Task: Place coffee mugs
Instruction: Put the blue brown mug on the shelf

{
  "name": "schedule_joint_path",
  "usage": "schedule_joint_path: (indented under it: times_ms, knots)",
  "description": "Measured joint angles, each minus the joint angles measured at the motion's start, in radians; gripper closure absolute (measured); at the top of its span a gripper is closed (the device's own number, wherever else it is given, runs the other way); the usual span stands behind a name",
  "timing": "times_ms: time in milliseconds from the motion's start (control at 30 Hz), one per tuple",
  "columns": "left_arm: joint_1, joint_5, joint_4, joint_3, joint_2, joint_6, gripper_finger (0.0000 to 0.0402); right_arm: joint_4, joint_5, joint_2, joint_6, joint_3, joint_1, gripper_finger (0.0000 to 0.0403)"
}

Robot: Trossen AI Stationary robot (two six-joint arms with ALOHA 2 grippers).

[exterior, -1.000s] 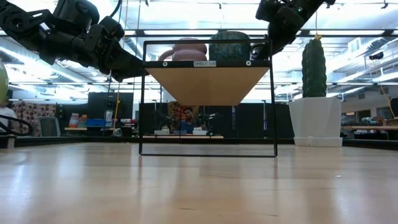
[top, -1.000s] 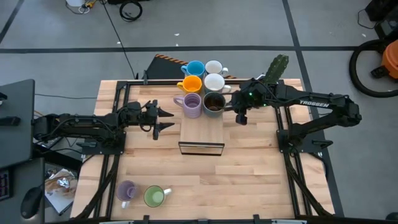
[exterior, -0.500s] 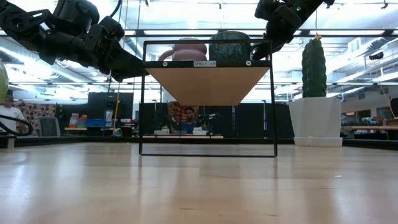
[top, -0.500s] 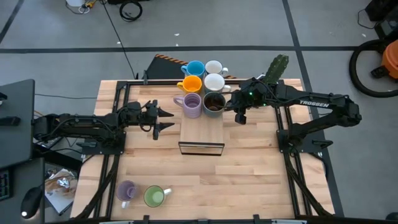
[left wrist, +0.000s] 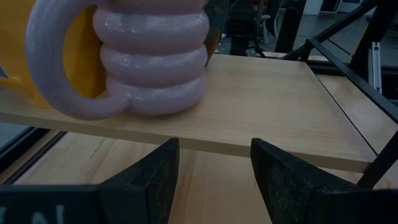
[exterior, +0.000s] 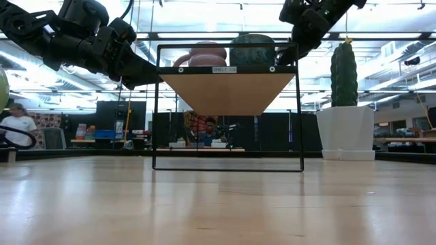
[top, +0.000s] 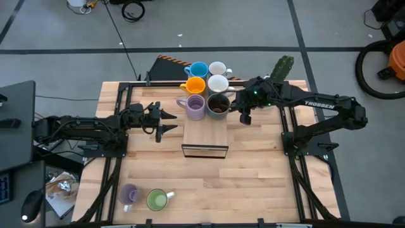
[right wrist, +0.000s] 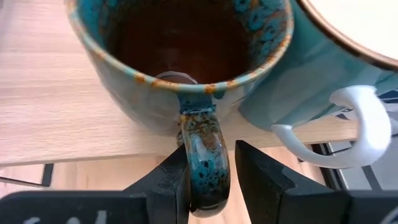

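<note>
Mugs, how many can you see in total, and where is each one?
8. On the shelf: light blue mug, white mug, orange mug, second white mug, lavender mug, speckled teal mug. On the table's near-left: another lavender mug, green mug.

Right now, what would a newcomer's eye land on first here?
The cluster of six mugs on the raised wooden shelf at the table's middle, with the right claw closed around the speckled teal mug by its handle. Next, the lavender mug and green mug alone at the near-left corner.

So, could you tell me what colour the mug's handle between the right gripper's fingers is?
Speckled teal-blue with rusty brown flecks; the right wrist view shows it best.
</note>
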Motion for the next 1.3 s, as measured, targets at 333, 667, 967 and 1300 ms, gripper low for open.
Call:
schedule_joint_path:
  times_ms: [333, 667, 967, 1300]
  knots:
    - [0.000, 0.000, 0.000, 0.000, 0.000, 0.000, 0.0196, 0.013, -0.079, 0.000, 0.001, 0.000, -0.021, 0.0279]
    - [0.000, 0.000, 0.000, 0.000, 0.000, -0.006, 0.0196, 0.018, -0.079, 0.000, 0.001, 0.000, -0.029, 0.0279]
    - [0.000, 0.000, 0.006, 0.000, 0.000, -0.008, 0.0196, 0.055, -0.098, 0.000, -0.007, 0.000, -0.054, 0.0279]
    - [0.000, 0.000, 0.006, 0.000, 0.000, -0.007, 0.0196, 0.049, -0.104, 0.000, 0.033, 0.000, -0.030, 0.0279]
